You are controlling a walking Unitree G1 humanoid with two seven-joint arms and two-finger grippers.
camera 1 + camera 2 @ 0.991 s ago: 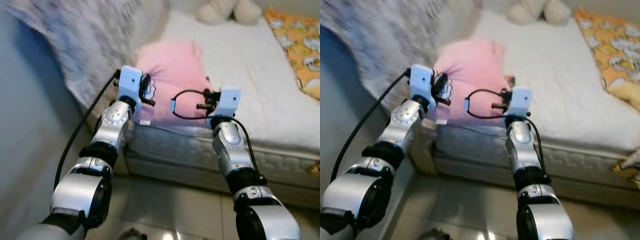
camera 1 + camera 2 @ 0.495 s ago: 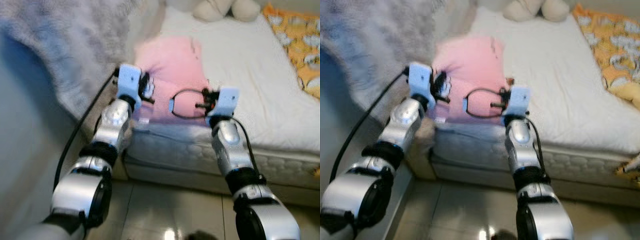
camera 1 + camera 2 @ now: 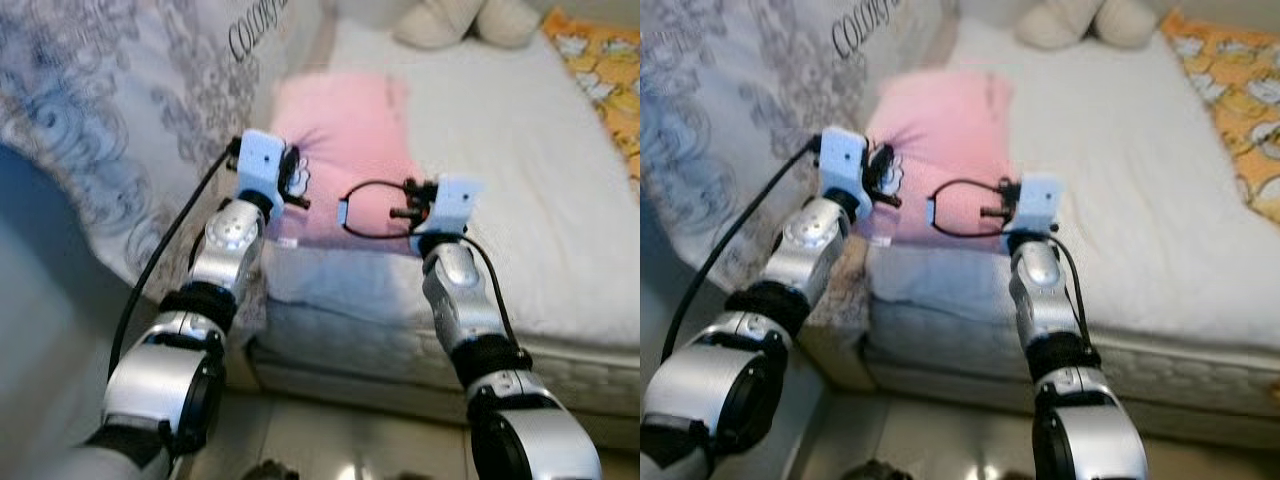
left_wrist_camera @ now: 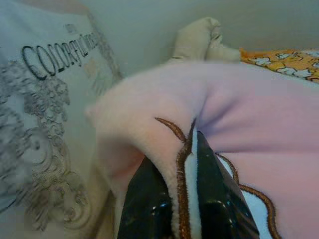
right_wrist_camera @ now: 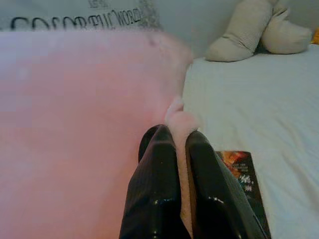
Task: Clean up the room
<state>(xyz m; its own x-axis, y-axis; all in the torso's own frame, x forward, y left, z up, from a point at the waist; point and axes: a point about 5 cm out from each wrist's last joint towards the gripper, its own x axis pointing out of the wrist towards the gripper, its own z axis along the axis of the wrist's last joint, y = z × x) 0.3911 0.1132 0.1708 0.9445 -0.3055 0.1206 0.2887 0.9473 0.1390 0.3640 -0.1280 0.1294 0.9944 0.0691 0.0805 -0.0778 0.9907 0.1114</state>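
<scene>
- The pink pillow [image 3: 345,150] lies on the white bed [image 3: 520,180], held up at its near edge
- The left gripper [image 4: 185,199] pinches one corner of it
- The right gripper [image 5: 178,199] pinches the other corner

Pink pillow [image 3: 345,150] held up over the near edge of the bed [image 3: 520,160].
Soft, fleecy, plain pink; brown stitched outline with a white patch at one corner. Left claw [image 4: 187,199] pinches that stitched edge between its fingers; right claw [image 5: 179,194] pinches a small tuft at the opposite near corner. Pillow hangs slightly rumpled between them, far end resting on the white sheet.
</scene>
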